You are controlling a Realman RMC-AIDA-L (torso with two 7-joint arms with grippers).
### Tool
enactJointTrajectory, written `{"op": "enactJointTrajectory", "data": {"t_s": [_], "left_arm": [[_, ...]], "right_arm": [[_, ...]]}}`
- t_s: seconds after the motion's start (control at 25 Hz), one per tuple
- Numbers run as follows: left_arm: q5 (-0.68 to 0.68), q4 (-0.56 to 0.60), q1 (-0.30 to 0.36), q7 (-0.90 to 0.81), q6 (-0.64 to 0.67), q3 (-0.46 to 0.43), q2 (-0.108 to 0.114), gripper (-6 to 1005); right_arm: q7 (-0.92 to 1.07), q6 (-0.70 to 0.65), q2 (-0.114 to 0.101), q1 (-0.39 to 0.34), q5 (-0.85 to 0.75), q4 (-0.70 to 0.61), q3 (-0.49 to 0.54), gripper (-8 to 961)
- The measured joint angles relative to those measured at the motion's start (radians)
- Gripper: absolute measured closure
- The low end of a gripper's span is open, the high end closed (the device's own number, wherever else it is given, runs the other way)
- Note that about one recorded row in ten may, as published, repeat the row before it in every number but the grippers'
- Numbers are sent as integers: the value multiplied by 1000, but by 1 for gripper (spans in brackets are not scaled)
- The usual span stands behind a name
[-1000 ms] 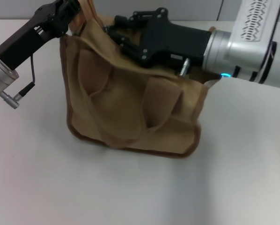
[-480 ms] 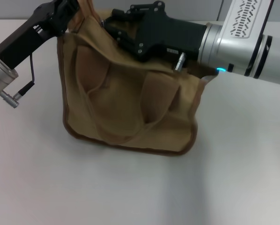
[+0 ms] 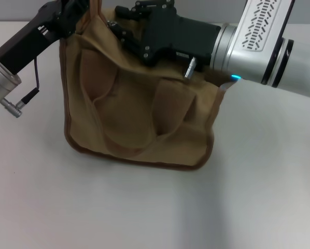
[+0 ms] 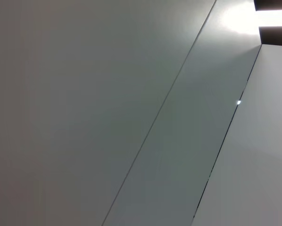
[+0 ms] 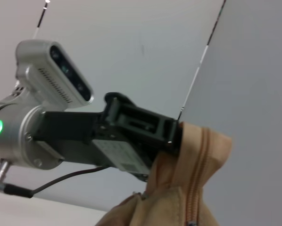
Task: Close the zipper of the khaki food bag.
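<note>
The khaki food bag (image 3: 139, 119) stands on the white table (image 3: 144, 212), its wide handle loops hanging down the near side. My left gripper (image 3: 81, 11) is at the bag's far left top corner, shut on the fabric end there. The right wrist view shows it (image 5: 173, 137) clamped on that end, with the zipper (image 5: 197, 174) running toward it, teeth joined. My right gripper (image 3: 115, 28) lies over the bag's top near that same corner, its fingers pinched on the zipper line. The pull is hidden under them.
The right arm's silver forearm (image 3: 258, 41) reaches in over the bag's right end. Bare table lies in front of and to both sides of the bag. The left wrist view holds only pale wall panels (image 4: 131, 113).
My right gripper has slid left along the bag's top toward the left gripper. The bag has stood up straighter and shifted slightly left. The left gripper has kept its hold.
</note>
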Motion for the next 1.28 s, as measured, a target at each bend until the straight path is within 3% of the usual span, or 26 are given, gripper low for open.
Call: {"op": "enactJointTrajectory", "data": {"t_s": [0.24, 0.68, 0.76, 1.28], "left_arm": [[0, 0, 5, 0, -2, -3, 1, 900], [1, 0, 9, 1, -4, -3, 1, 899], [0, 0, 10, 1, -4, -3, 1, 898], [-1, 0, 63, 4, -7, -75, 4, 897]], "right_arm": [[-3, 3, 0, 0, 6, 1, -9, 684], [-3, 3, 0, -1, 7, 4, -12, 845], [-3, 2, 0, -13, 10, 1, -9, 948], [-3, -14, 0, -87, 42, -12, -3, 949]]}}
